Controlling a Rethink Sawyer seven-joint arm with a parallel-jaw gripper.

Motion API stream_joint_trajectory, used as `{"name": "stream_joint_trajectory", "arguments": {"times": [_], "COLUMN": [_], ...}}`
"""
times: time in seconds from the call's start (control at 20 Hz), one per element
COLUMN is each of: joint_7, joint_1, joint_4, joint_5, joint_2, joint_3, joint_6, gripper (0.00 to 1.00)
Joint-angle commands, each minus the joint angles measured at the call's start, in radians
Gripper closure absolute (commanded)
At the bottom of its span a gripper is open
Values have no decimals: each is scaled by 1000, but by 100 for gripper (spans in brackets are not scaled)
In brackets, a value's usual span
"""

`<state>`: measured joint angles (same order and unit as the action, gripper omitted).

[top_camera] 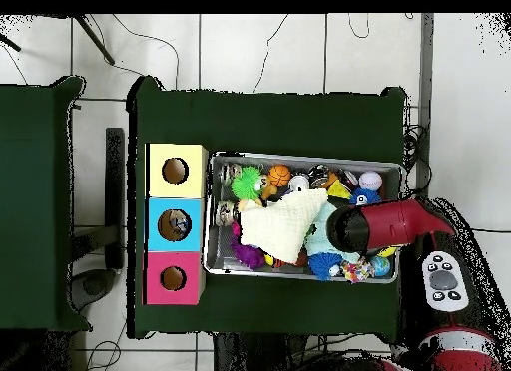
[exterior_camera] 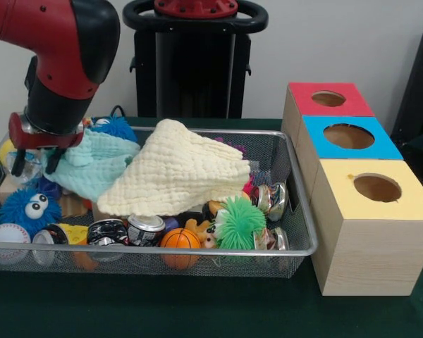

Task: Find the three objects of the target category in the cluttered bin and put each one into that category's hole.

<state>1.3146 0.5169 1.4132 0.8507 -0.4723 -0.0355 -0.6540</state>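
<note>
My gripper [exterior_camera: 34, 163] hangs over the left end of the wire bin [exterior_camera: 162, 251], its two black fingers apart and low among the clutter, beside a teal cloth [exterior_camera: 92, 165]. I see nothing clamped between them. A cream cloth [exterior_camera: 176, 169] covers the bin's middle. Along the front lie crushed cans [exterior_camera: 144, 229], a small basketball [exterior_camera: 180, 239], a green spiky ball [exterior_camera: 238, 222], a blue fuzzy toy with eyes [exterior_camera: 28, 208] and a baseball [exterior_camera: 7, 236]. In the overhead view the red arm [top_camera: 384, 227] hides the gripper.
Three wooden boxes with round holes stand in a row to the right of the bin: red top [exterior_camera: 328, 98], blue top [exterior_camera: 349, 136], yellow top [exterior_camera: 377, 188]. From above they are yellow [top_camera: 176, 171], blue [top_camera: 176, 224] and pink [top_camera: 173, 278], left of the bin [top_camera: 299, 156].
</note>
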Motion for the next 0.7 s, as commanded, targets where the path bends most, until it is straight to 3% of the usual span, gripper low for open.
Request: {"name": "stream_joint_trajectory", "arguments": {"times": [0.05, 0.15, 0.2, 0.35, 0.7], "joint_7": [-7, 48, 85, 149, 157], "joint_1": [2, -28, -42, -64, -96], "joint_4": [-25, -45, -49, -52, -76], "joint_5": [122, 157, 166, 182, 194], "joint_2": [83, 93, 99, 107, 130], "joint_3": [40, 77, 94, 120, 175], "joint_6": [40, 48, 67, 96, 124], "gripper": [0, 0, 100, 100, 100]}}
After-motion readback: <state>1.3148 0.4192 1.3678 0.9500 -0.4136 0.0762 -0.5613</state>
